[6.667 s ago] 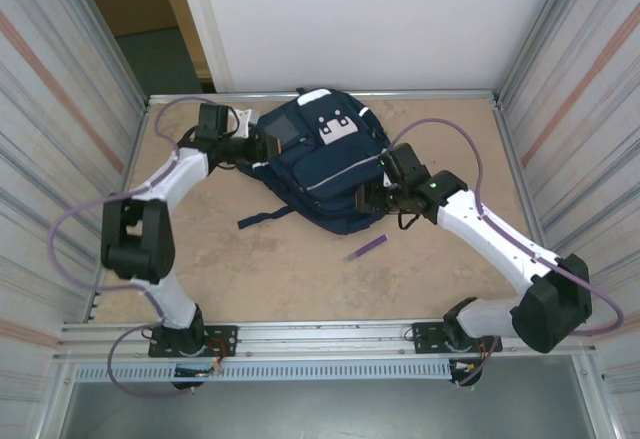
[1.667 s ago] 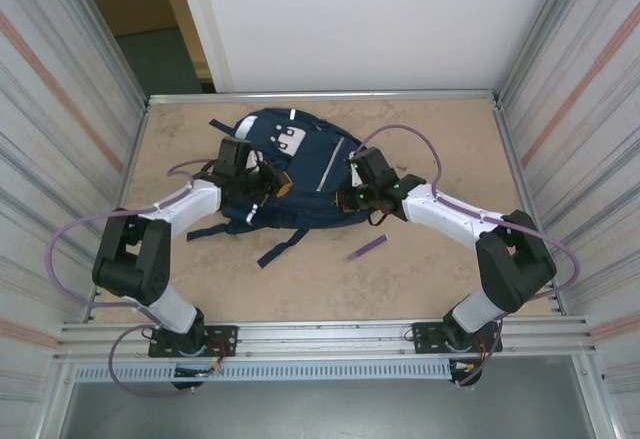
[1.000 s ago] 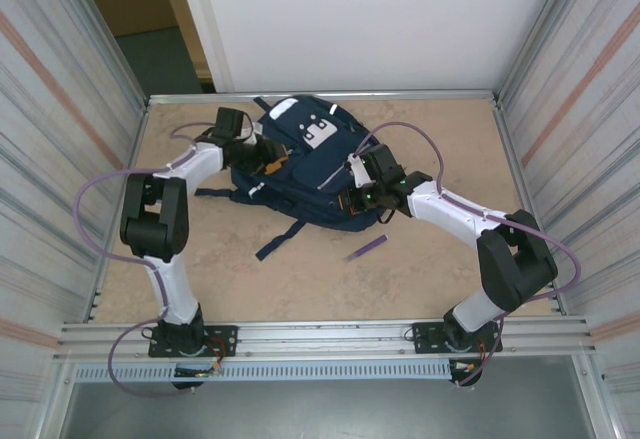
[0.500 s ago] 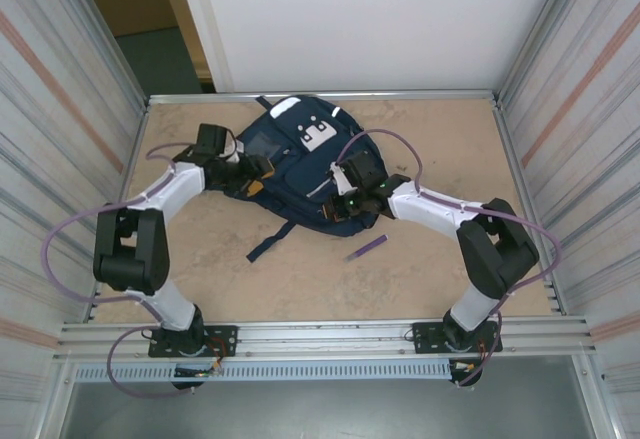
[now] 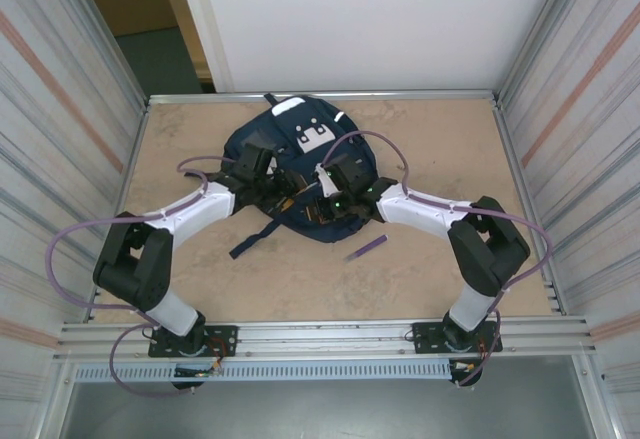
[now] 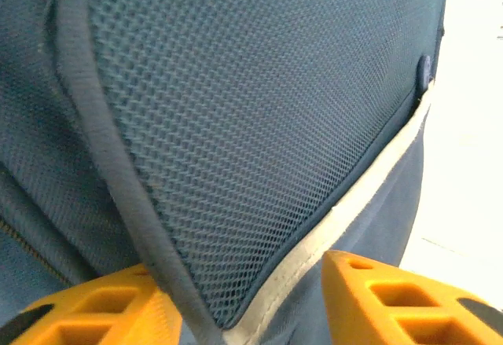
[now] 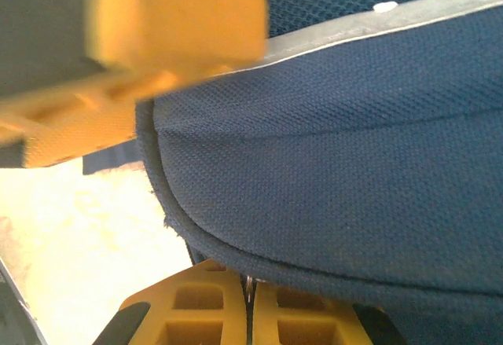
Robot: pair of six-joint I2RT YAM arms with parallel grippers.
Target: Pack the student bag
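risk: bag (image 5: 300, 124), upper centre of desk (image 5: 450, 149), is worked from two sides. right claw (image 7: 247, 310) is pinched shut on its lower seam. left claw (image 6: 251, 306) is half open astride the mesh edge, hold unconfirmed. opposed pulls could slip the fabric free, or drag the bag over the unpacked pen (image 5: 366, 248).

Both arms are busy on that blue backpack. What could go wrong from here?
The right gripper is pinched shut at the backpack's hem; a thin hold like that could slip or strain the seam.
The left gripper stands open around a mesh corner, so it may catch netting only.
The two grippers work close together and might collide.
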